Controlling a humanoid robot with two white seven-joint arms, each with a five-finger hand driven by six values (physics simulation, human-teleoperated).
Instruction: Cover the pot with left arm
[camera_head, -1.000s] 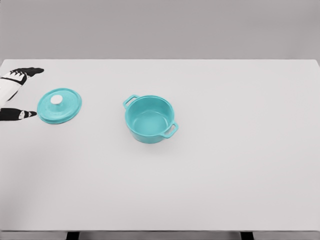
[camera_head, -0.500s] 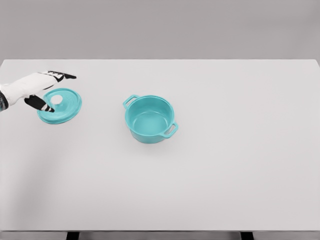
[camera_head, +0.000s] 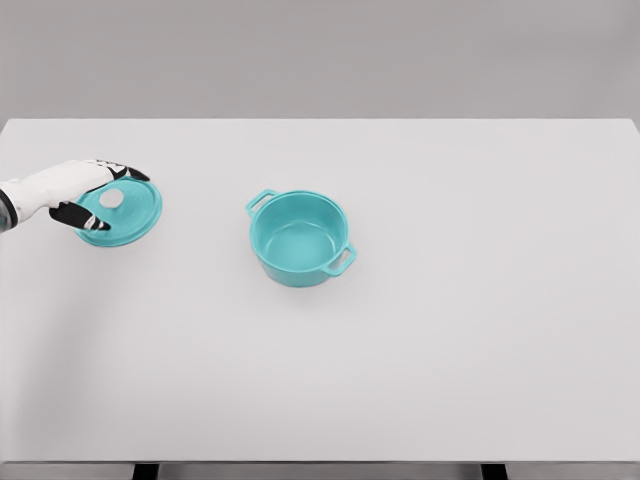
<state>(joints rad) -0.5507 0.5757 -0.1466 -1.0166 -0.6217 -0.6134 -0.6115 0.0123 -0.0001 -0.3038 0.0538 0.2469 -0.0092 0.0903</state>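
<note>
An open teal pot (camera_head: 298, 238) with two side handles stands upright near the middle of the white table (camera_head: 450, 330). Its teal lid (camera_head: 128, 218) lies flat on the table at the far left, well apart from the pot, and has a white knob (camera_head: 111, 200) on top. My left hand (camera_head: 116, 197) reaches in from the left edge and hovers over the lid's left half. Its fingers (camera_head: 122, 172) are spread behind the knob and its thumb (camera_head: 84, 217) is in front of it. The knob shows between them, not gripped.
The table's front edge runs along the bottom of the view, with dark legs below it. A plain grey wall lies behind the far edge.
My left hand has moved in from the left edge to the lid and lowered, so its fingers and thumb now bracket the knob. Lid and pot have not moved.
</note>
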